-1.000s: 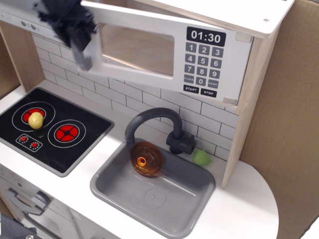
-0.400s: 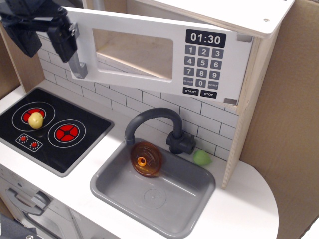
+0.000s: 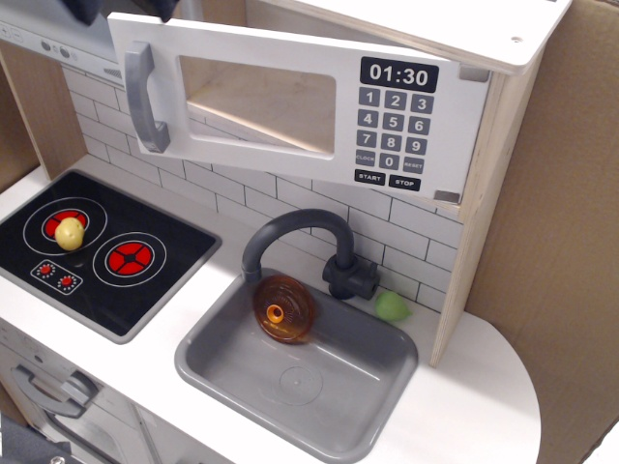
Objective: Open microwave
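- Gripper (image 3: 85, 10): only a dark fragment showed at the top left edge of the frame; the fingers were cut off by the edge, so whether they stood wide or narrow could not be told. It touched nothing visible.
- Microwave (image 3: 319, 97): mounted at the top of the toy kitchen in a pale wood housing. Its white door (image 3: 251, 101) was swung ajar, the left edge standing out from the cabinet, hinged at the right.
- Grey bar handle (image 3: 142, 97): upright at the door's left end, free of any grasp.
- Clear window showed the pale wooden interior. The clock display (image 3: 399, 73) read 01:30, with the keypad (image 3: 391, 126) beneath it.
- Below: a grey sink (image 3: 387, 382) holding an orange disc (image 3: 283, 308), with a dark faucet (image 3: 300, 237) behind.
- A green ball (image 3: 392, 306) lay on the counter just beside the faucet base.
- A yellow item (image 3: 70, 233) sat on the left burner of the black stovetop (image 3: 145, 290).
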`<state>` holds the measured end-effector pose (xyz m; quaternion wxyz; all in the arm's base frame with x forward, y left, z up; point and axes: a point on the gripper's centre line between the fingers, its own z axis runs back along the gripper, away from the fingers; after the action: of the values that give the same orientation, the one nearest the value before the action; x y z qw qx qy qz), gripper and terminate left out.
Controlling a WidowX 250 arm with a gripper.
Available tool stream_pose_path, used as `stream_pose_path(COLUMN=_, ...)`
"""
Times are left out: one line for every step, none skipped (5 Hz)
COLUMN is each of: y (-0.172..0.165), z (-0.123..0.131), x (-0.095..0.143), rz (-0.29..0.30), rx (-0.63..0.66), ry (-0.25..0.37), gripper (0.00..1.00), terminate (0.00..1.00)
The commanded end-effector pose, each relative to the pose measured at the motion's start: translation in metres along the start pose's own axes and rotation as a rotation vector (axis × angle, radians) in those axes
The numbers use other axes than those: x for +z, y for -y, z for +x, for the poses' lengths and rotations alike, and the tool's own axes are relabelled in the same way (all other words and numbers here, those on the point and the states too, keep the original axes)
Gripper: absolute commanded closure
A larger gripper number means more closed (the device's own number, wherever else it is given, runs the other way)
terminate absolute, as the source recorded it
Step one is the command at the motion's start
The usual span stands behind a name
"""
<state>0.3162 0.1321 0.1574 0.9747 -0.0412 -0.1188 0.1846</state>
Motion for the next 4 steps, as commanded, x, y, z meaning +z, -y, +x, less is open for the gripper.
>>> stream_pose_path(y=-0.005, z=0.053, x=0.006, rz=0.016, rx=0.071, ry=0.106, gripper=0.00, terminate=0.00)
stream_pose_path(y=-0.009, z=0.050, x=-0.001, rz=0.038, rx=0.051, ry=0.111, gripper=0.00, terminate=0.00)
stream_pose_path(y=-0.014, z=0.038, x=-0.012, rz=0.062, rx=0.001, ry=0.100, gripper=0.00, terminate=0.00)
stream_pose_path(y=-0.013, z=0.024, x=-0.026, rz=0.102, rx=-0.025, ry=0.077, gripper=0.00, terminate=0.00)
